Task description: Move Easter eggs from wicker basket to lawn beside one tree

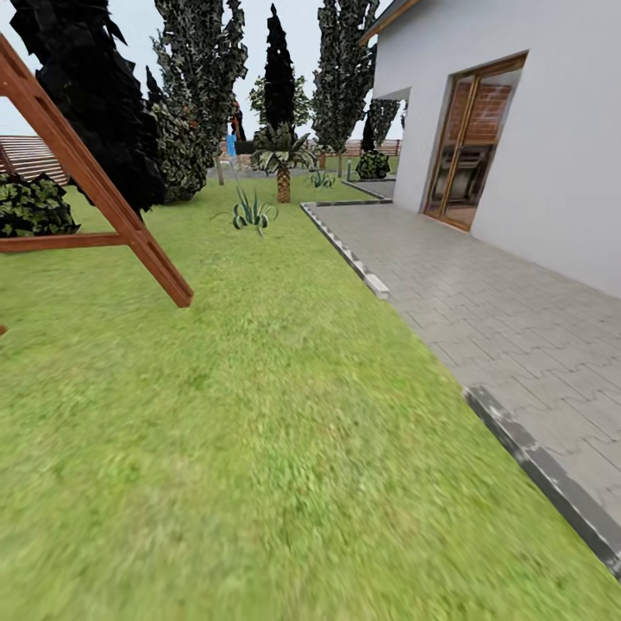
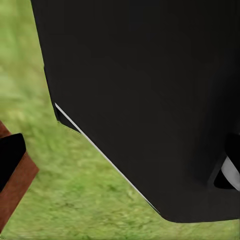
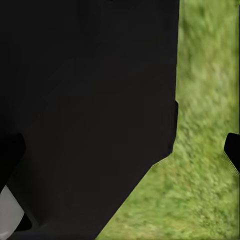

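The head view shows the lawn (image 1: pixel 259 414) beside a paved path (image 1: pixel 483 293). Both wrist cameras face a black robot body (image 2: pixel 150 100); how wide either gripper stands cannot be told.

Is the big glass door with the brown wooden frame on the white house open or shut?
Cannot tell. The brown-framed glass door on the white house is seen at a slant; its panes show brick and dim shapes inside, and no clear gap shows.
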Available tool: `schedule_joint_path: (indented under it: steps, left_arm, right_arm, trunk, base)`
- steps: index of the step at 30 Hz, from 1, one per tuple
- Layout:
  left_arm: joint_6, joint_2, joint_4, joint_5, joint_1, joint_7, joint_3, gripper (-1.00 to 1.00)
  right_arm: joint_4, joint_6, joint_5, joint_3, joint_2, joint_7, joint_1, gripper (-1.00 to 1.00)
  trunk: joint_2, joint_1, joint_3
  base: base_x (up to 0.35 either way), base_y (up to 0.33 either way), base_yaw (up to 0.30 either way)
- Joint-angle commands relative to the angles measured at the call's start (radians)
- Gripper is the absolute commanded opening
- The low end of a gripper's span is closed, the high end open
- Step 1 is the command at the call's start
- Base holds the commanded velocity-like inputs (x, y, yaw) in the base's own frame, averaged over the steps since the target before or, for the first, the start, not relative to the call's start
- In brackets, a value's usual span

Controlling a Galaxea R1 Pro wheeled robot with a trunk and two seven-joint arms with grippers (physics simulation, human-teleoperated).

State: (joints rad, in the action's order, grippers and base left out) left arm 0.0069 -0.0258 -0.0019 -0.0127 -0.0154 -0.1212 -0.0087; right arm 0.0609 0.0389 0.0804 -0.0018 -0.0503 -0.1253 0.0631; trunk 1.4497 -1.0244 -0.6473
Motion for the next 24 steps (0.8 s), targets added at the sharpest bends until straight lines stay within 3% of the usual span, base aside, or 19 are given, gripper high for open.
schedule_joint_path:
  steps: [1, 24]
  left_arm:
    - [0.001, 0.000, 0.000, -0.001, 0.000, -0.003, -0.001, 1.00]
    - [0.001, 0.000, 0.000, -0.001, 0.000, -0.003, -0.001, 1.00]
  right_arm:
    - [0.004, 0.004, 0.009, 0.000, 0.000, -0.005, 0.001, 1.00]
    - [0.004, 0.004, 0.009, 0.000, 0.000, -0.005, 0.001, 1.00]
  trunk:
    - [0.000, -0.001, -0.001]
    - [0.000, -0.001, -0.001]
  base:
    - [0.341, 0.000, 0.001]
    - [0.340, 0.000, 0.000]
